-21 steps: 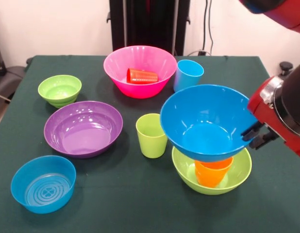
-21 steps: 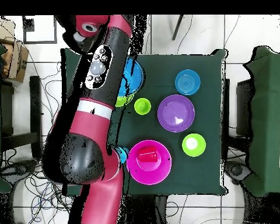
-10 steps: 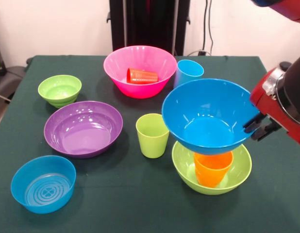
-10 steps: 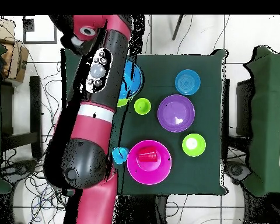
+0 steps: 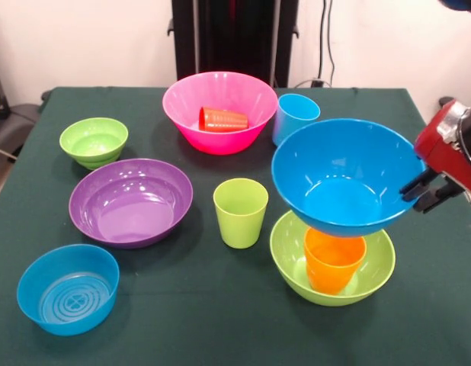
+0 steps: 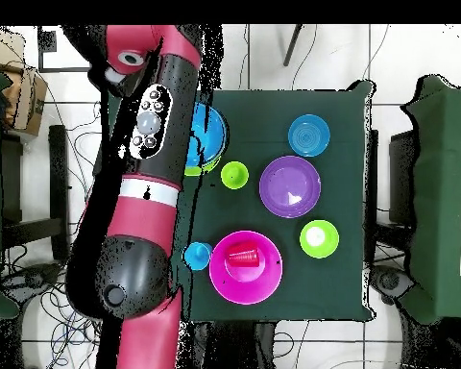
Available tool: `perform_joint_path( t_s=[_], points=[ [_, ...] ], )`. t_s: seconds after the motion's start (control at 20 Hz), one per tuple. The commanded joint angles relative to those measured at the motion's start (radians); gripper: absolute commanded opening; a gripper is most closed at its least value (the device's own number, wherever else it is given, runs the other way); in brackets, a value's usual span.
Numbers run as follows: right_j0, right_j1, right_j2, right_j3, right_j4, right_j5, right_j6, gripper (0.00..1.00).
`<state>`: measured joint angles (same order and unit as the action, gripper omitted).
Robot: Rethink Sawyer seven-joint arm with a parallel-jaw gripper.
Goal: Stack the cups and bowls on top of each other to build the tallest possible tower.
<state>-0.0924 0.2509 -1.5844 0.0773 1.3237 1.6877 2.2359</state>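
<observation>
1. My gripper [image 5: 427, 192] comes in from the right edge of the front view with its black fingers pinched on the rim of the large blue bowl [image 5: 346, 183]; the jaws are nearly together, with only the bowl's wall between them.
2. I see that bowl held tilted in the air, its base just above the orange cup [image 5: 334, 261]; whether they touch I cannot tell.
3. The orange cup stands upright inside the large lime green bowl [image 5: 293, 263], which sits on the table [image 5: 220, 320] near the front right corner as the front view shows it.
4. The large pink bowl [image 5: 220, 110] sits at the table's far edge with the red cup [image 5: 222, 120] lying on its side in it.
5. The light blue cup [image 5: 296, 117] stands upright just beside the pink bowl, empty as far as I can see.
6. The lime green cup [image 5: 239, 212] stands empty near the table's middle, between the large purple bowl [image 5: 130, 201] and the lime green bowl.
7. The purple bowl is empty, as is the small lime green bowl [image 5: 94, 142] towards the far left corner.
8. The small blue bowl [image 5: 67, 288], with rings showing in its base, sits empty at the near left corner.
9. From overhead my arm [image 6: 143, 173] covers most of the held bowl.
</observation>
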Motion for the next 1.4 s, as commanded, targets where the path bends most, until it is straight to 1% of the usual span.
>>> perform_joint_path(
  t_s=[0.05, 0.5, 0.75, 1.05, 1.3, 1.4],
  points=[
    [0.031, 0.012, 0.154, 0.031, -0.143, -0.045, -0.195, 0.0],
    [0.057, 0.012, 0.256, 0.047, -0.229, -0.073, -0.186, 0.0],
    [0.06, 0.012, 0.305, 0.051, -0.267, -0.081, -0.189, 0.0],
    [0.05, 0.015, 0.322, 0.035, -0.286, -0.079, -0.184, 0.0],
    [0.065, 0.007, 0.361, 0.045, -0.323, -0.079, -0.18, 0.0],
    [0.063, 0.008, 0.365, 0.04, -0.327, -0.08, -0.177, 0.0]
  ],
)
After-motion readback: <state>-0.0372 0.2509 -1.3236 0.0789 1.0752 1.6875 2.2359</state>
